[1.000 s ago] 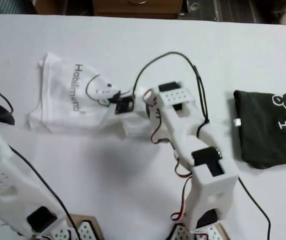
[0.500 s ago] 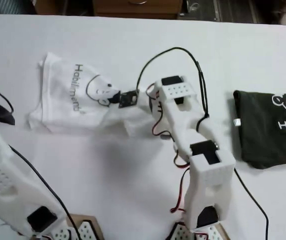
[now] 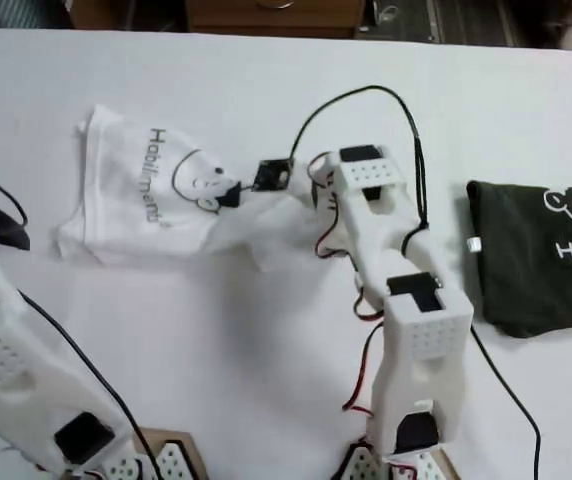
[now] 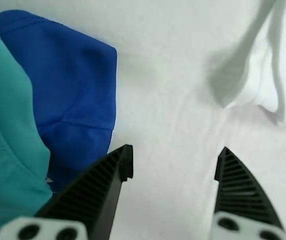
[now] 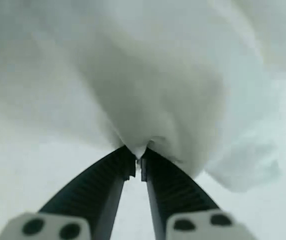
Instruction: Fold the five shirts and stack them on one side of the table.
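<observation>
Left gripper point(image 4: 175, 152) wide open, empty, over bench point(image 4: 173, 100) beside blue shirt point(image 4: 68, 90). Right gripper point(image 5: 138, 156) pinched tight on white shirt point(image 3: 131, 200) edge, mid-bench. Cloth looks light, soft, floppy; best held at hems or corners. Black shirt point(image 3: 536, 260) lies on right side.

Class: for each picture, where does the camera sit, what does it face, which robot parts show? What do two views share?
High view: above the table, looking down on a white shirt and black shirt; left arm and right arm show.
Left wrist view: on the left arm, facing the table past its open left gripper; blue shirt and teal shirt nearby.
Right wrist view: on the right arm, facing the white shirt pinched in its shut right gripper.
Shared: high and right wrist views show the white shirt.
</observation>
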Tool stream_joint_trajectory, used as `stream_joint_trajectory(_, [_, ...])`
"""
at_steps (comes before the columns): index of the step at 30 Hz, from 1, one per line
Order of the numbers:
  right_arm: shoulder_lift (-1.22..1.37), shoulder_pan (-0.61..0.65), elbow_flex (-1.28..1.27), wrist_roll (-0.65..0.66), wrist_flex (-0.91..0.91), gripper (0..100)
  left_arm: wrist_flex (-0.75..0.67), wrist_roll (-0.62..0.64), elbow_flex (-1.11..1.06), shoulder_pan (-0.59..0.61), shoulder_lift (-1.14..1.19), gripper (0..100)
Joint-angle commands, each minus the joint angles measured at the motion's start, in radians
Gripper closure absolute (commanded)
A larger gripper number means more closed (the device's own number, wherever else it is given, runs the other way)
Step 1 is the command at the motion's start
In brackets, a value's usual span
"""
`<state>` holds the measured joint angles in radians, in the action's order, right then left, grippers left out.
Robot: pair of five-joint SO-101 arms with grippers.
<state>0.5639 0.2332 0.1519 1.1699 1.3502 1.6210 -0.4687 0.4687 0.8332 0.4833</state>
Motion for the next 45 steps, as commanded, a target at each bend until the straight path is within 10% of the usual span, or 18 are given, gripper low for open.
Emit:
stream_joint_trajectory(1, [-0.065, -0.035, 0.146, -0.012, 0.130, 97.8, 0.011, -0.002, 0.033, -0.012, -0.005, 71])
stream_joint_trajectory(7, [-0.237, -0.030, 0.279, -0.011, 0.344, 97.8, 0.011, -0.002, 0.033, -0.035, -0.003, 71])
stream_joint_trajectory(15, [-0.458, 0.088, -0.227, -0.011, 0.337, 97.7, 0.011, 0.000, 0.033, -0.055, -0.003, 71])
stream_joint_trajectory(24, [-0.627, 0.211, -0.629, -0.021, -0.111, 97.4, 0.009, 0.000, 0.033, -0.066, -0.003, 71])
stream_joint_trajectory(32, [-0.424, 0.180, -0.582, -0.133, -0.183, 70.5, 0.009, 0.000, 0.033, -0.064, -0.003, 71])
stream_joint_trajectory(45, [-0.414, 0.110, -0.414, -0.124, -0.102, 70.1, 0.009, -0.002, 0.033, -0.066, -0.003, 71])
